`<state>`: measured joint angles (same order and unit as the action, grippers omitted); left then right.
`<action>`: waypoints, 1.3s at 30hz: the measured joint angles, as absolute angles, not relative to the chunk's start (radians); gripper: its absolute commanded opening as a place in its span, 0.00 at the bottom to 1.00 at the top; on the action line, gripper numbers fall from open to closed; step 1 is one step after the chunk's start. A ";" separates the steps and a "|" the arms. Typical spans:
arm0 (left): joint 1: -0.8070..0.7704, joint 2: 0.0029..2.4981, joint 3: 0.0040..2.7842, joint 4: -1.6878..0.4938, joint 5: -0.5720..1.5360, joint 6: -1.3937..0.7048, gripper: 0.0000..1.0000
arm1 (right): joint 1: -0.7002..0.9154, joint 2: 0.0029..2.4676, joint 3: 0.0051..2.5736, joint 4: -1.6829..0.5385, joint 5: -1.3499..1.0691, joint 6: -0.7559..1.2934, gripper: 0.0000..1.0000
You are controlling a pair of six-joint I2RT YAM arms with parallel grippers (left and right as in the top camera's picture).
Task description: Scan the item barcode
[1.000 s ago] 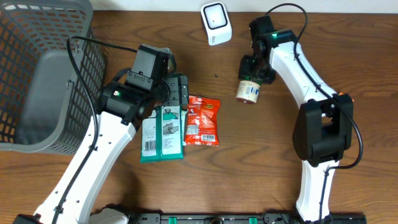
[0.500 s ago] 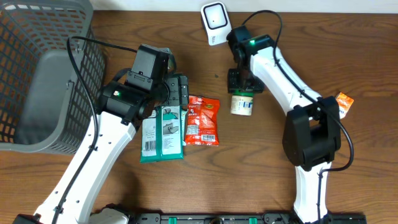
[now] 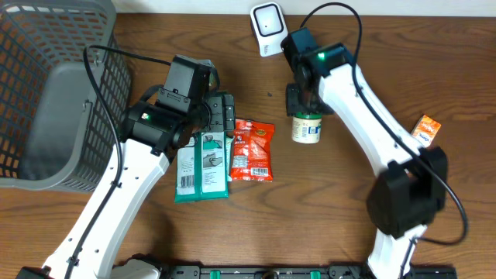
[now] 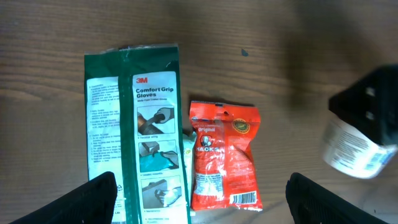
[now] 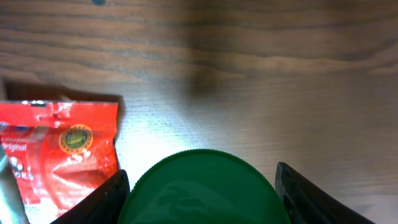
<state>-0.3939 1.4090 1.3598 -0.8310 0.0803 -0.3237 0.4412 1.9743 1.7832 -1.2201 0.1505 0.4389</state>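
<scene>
A jar (image 3: 306, 129) with a green lid (image 5: 202, 193) and a white label hangs over the table's middle, below the white scanner (image 3: 269, 29). My right gripper (image 3: 304, 101) is shut on the jar, a black finger (image 5: 99, 202) on each side of the lid. The jar also shows at the right edge of the left wrist view (image 4: 354, 146). My left gripper (image 4: 199, 199) stands open and holds nothing, above a green glove pack (image 4: 134, 130) and a red snack bag (image 4: 224, 155) whose barcode faces up. No barcode shows on the jar.
A grey mesh basket (image 3: 46, 93) fills the far left. The glove pack (image 3: 203, 163) and red bag (image 3: 252, 151) lie side by side under the left arm. A small orange packet (image 3: 427, 128) lies at the right.
My right arm swung left and carried the jar a little left and toward the front. The orange packet came into view behind it. The left arm has not moved.
</scene>
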 measured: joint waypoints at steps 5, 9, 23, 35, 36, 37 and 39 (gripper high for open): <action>-0.394 1.409 1.360 -0.831 0.080 -0.324 0.87 | 0.474 1.832 1.576 -1.054 0.185 0.455 0.33; -0.394 1.409 1.360 -0.831 0.080 -0.324 0.87 | 0.484 1.710 1.345 -0.845 0.199 0.459 0.35; -0.394 1.409 1.360 -0.831 0.080 -0.324 0.88 | 0.524 1.559 0.872 -0.318 0.249 0.403 0.47; -0.394 1.409 1.360 -0.831 0.080 -0.324 0.87 | 0.528 1.558 0.862 -0.339 0.264 0.396 0.73; -0.394 1.409 1.360 -0.831 0.080 -0.324 0.87 | 0.528 1.558 0.862 -0.340 0.264 0.395 0.76; -0.394 1.409 1.360 -0.831 0.080 -0.324 0.87 | 0.528 1.558 0.862 -0.342 0.264 0.393 0.81; -0.394 1.409 1.360 -0.831 0.080 -0.324 0.87 | 0.528 1.558 0.862 -0.344 0.264 0.389 0.88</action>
